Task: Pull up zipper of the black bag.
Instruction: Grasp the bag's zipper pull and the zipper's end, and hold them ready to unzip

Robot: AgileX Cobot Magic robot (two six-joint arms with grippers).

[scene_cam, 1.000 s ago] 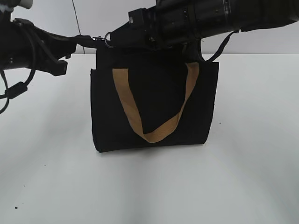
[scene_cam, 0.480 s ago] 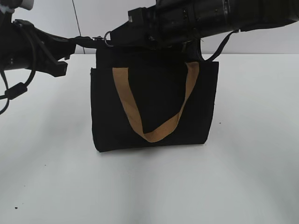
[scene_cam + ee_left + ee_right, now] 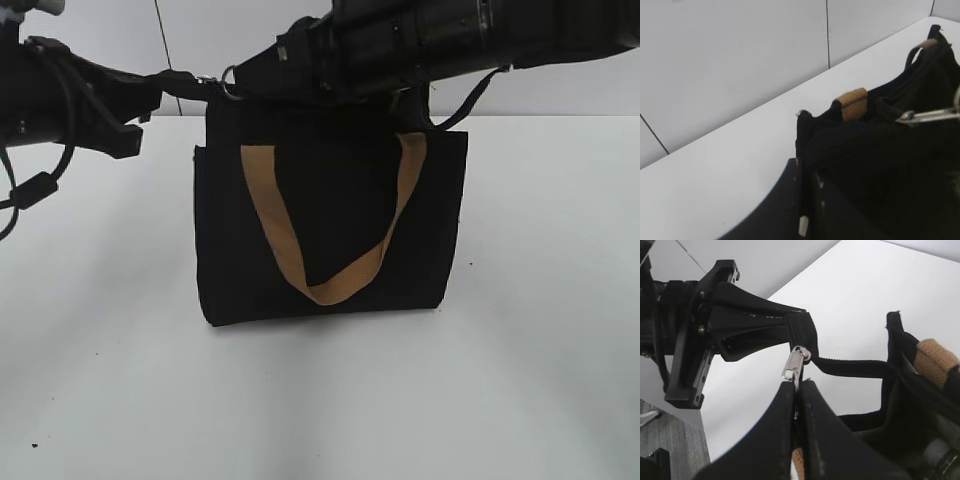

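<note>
The black bag (image 3: 330,235) stands upright on the white table, a tan handle (image 3: 300,270) hanging down its front. My left gripper (image 3: 160,87) is shut on the black zip-line end tab at the bag's top left corner; the left wrist view shows its jaws (image 3: 802,172) closed on black fabric. My right gripper (image 3: 248,75) reaches across the bag's top from the right and is shut on the zipper's silver pull tab (image 3: 795,365). The zipper ring (image 3: 230,82) sits just right of the bag's top left corner. The bag's inside shows in part.
The white table (image 3: 520,380) spreads around the bag, with a grey panelled wall (image 3: 180,40) behind. The second tan handle (image 3: 852,104) shows at the bag's top in the left wrist view. The left gripper's body (image 3: 715,340) fills the right wrist view's left side.
Both grippers, the zipper ring and the zip end tab have hardly moved. The bag has not moved.
</note>
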